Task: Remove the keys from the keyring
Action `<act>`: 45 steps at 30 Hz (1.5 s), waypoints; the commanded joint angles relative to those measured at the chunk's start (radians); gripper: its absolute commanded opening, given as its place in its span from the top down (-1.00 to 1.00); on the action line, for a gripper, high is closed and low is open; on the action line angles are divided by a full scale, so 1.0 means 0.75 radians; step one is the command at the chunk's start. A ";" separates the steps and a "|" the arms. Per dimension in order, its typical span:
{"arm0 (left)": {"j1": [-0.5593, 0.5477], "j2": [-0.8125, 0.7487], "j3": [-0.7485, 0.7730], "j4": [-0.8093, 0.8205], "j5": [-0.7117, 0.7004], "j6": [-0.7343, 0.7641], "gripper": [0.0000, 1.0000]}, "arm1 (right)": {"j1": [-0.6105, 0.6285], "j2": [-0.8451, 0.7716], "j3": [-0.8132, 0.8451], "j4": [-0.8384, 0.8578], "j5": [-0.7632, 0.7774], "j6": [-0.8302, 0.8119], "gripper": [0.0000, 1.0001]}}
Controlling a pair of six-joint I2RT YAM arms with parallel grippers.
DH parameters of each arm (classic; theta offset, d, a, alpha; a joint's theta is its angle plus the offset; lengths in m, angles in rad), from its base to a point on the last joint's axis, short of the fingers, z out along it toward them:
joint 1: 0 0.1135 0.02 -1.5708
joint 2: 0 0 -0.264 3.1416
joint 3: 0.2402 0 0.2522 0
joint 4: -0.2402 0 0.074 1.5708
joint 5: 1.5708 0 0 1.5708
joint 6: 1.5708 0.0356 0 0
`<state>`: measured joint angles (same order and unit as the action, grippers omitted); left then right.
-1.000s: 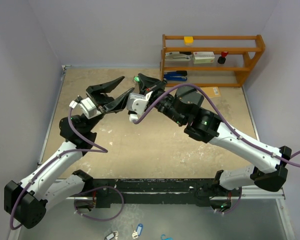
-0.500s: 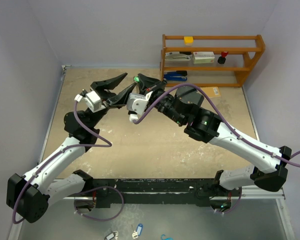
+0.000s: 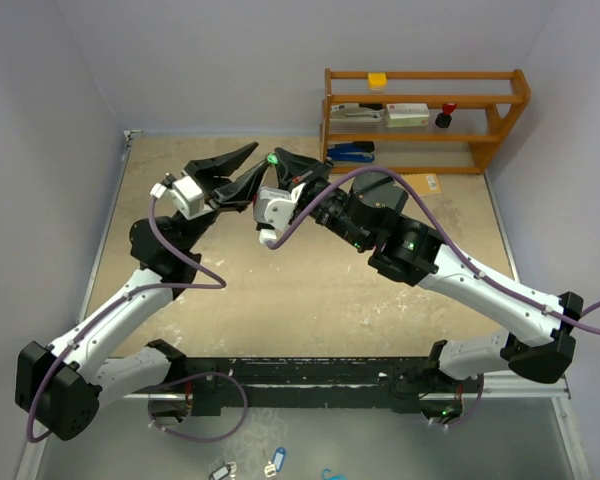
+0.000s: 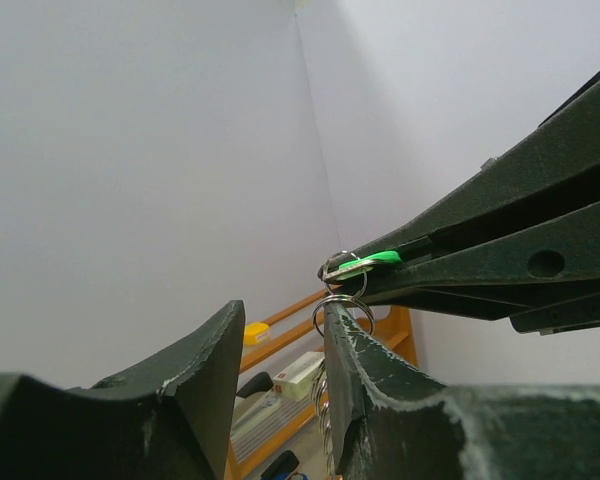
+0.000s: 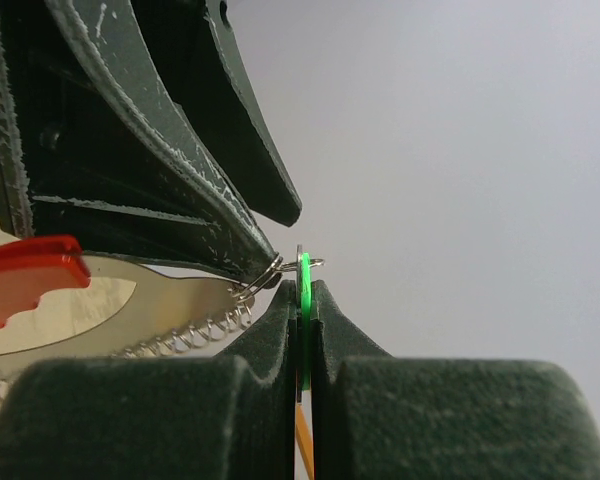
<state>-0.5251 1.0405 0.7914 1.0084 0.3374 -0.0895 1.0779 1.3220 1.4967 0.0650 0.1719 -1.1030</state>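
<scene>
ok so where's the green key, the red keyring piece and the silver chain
green key [image 5: 303, 285]: right wrist view, on its thin green edge.
red keyring piece [image 5: 25, 280]: right wrist view, on the middle of its visible red end.
silver chain [image 5: 208, 327]: right wrist view, on the coiled links partway along.

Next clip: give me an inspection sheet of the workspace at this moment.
Surface: worn beige tabletop, scuffed.
Job's things: small green-tagged key held aloft; red crescent plastic keyring with silver chain attached to it by wire rings.
Clutter: blue-tagged keys beyond the table's near edge.
End effectors: left end effector open, one fingertip at the rings; right end effector shut on the key.
Cables: purple cables along both arms, no snag seen.
Surroundings: orange wooden shelf with staplers; pale walls.
</scene>
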 commanded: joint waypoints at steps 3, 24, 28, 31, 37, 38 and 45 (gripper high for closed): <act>-0.006 0.038 0.083 0.077 0.077 -0.058 0.34 | 0.003 -0.017 0.026 0.094 -0.009 0.012 1.00; -0.006 0.069 0.052 0.290 0.015 -0.174 1.00 | 0.003 0.010 0.018 0.107 0.011 0.020 1.00; -0.005 0.058 0.048 0.245 -0.058 -0.149 1.00 | 0.003 0.006 -0.005 0.154 0.040 0.000 1.00; -0.006 0.046 0.036 0.243 -0.110 -0.135 1.00 | 0.003 0.002 -0.030 0.183 0.067 -0.010 1.00; -0.006 0.066 0.019 0.334 -0.169 -0.183 1.00 | 0.003 -0.010 -0.057 0.191 0.079 0.003 1.00; -0.006 0.075 0.017 0.359 -0.171 -0.198 1.00 | 0.003 -0.013 -0.061 0.193 0.080 0.006 1.00; -0.005 0.119 0.003 0.509 -0.181 -0.302 1.00 | 0.003 -0.010 -0.076 0.181 0.064 0.012 1.00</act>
<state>-0.5270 1.1259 0.8005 1.2503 0.2428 -0.2550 1.0752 1.3277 1.4445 0.1604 0.2184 -1.1057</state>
